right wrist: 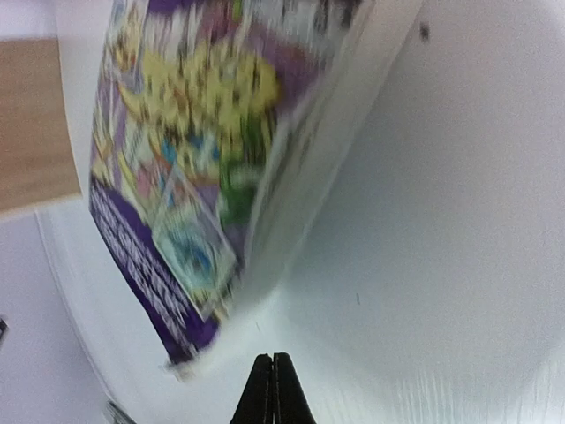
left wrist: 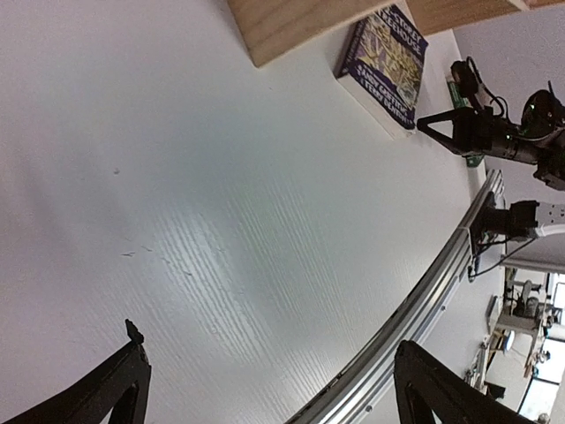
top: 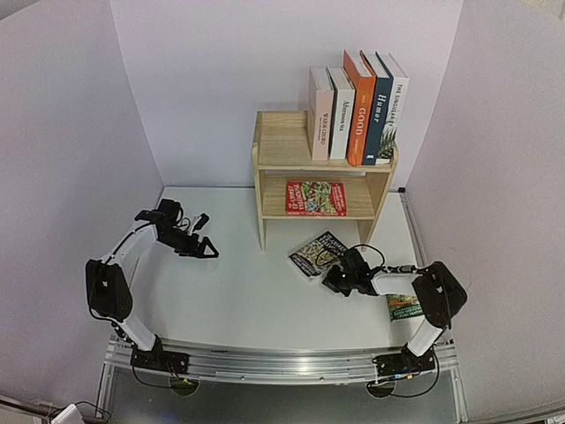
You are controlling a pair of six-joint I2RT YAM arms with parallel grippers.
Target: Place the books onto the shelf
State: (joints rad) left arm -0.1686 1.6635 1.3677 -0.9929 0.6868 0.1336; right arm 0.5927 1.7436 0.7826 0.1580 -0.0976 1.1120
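Observation:
Several books [top: 357, 106] stand upright on the top tier of the wooden shelf [top: 282, 150]. A red book [top: 315, 198] lies flat on its lower tier. A dark patterned book [top: 318, 253] lies on the table in front of the shelf, also in the wrist views [left wrist: 388, 64] [right wrist: 194, 150]. My right gripper [top: 328, 281] [right wrist: 272, 358] is shut and empty, its tips just short of that book's near corner. A green book [top: 402, 306] lies partly under the right arm. My left gripper [top: 209, 237] [left wrist: 269, 344] hangs open over bare table at the left.
White walls close in the table on three sides. An aluminium rail [top: 282, 362] runs along the near edge. The shelf's left leg [left wrist: 291, 26] stands close to the patterned book.

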